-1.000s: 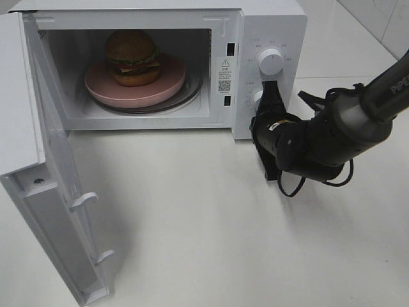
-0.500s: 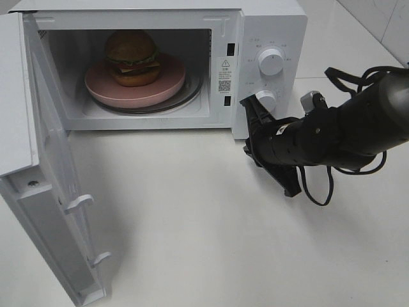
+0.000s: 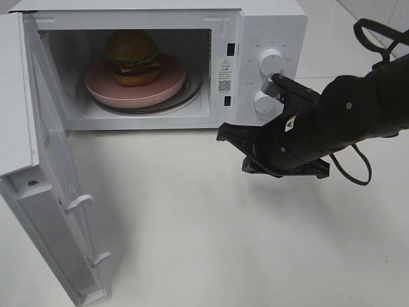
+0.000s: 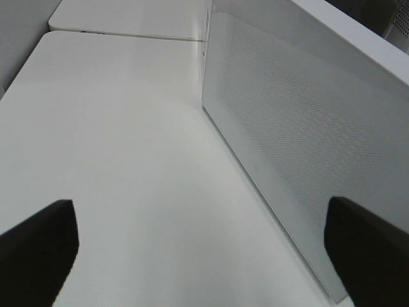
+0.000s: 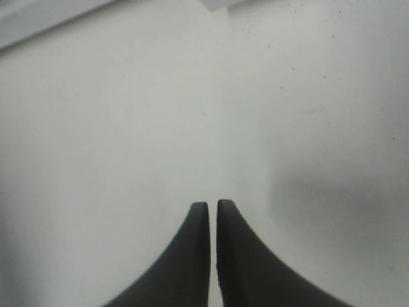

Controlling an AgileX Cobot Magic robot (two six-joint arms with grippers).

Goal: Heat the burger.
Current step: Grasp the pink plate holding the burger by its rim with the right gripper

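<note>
Overhead: burger point(image 3: 131, 56) on pink plate point(image 3: 102, 87) inside open microwave point(image 3: 271, 25). The wrist cams show my jaws: right gripper point(image 5: 213, 204) pinched together and empty, left gripper point(image 4: 201, 256) spread wide beside the microwave wall.

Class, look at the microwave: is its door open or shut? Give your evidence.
Open. The door stands out to the left, and the burger on its pink plate shows inside.
</note>
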